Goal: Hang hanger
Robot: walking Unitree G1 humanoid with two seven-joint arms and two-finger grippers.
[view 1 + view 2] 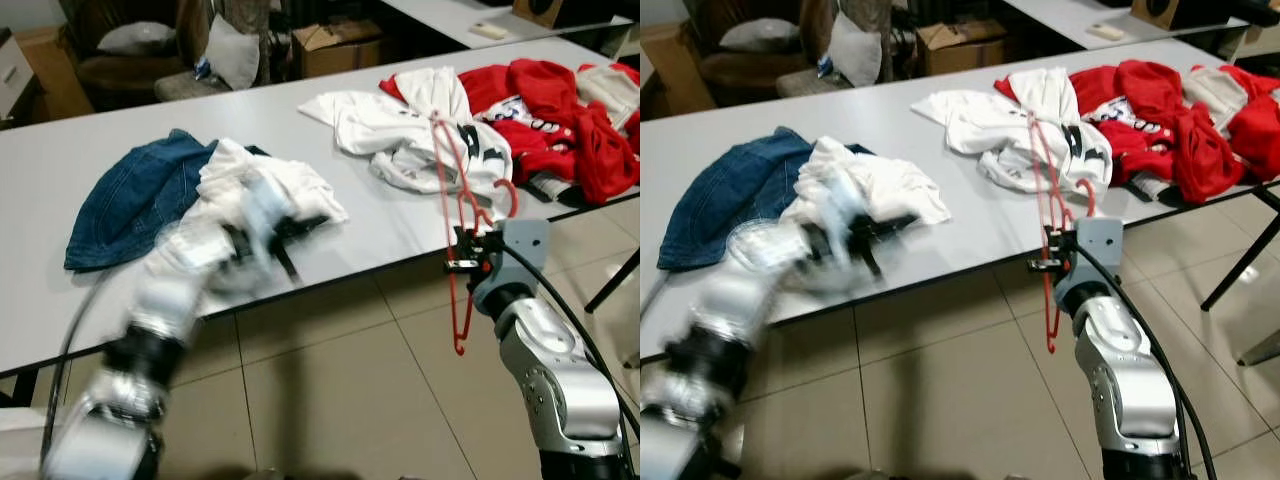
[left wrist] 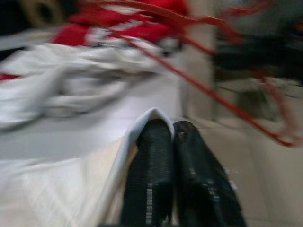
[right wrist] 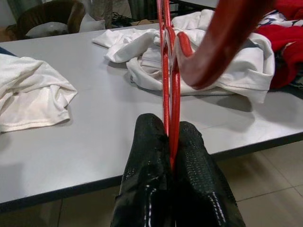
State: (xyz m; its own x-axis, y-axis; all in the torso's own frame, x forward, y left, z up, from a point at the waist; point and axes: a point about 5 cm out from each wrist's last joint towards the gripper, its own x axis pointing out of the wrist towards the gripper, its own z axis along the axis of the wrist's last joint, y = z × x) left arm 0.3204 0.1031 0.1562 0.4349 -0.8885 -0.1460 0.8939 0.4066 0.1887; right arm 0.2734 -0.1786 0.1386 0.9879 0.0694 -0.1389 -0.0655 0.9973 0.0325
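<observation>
The red hanger (image 3: 166,80) is pinched between the pressed-together fingers of the right gripper (image 1: 462,262), which is raised at the table (image 1: 400,225) edge on a bent arm; the hanger is held upright, its lower end hanging below the table edge. The left gripper (image 2: 173,137), blurred, is closed on a fold of the white shirt (image 1: 255,185), which lies beside a denim garment (image 1: 135,200).

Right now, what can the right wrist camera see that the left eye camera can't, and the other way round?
The right wrist view shows, close up, the right gripper with its black fingers clamped on the red hanger. The left eye view shows the denim garment, the red clothes and the blurred left gripper on a white shirt. Both show the grey table and the hanger.
</observation>
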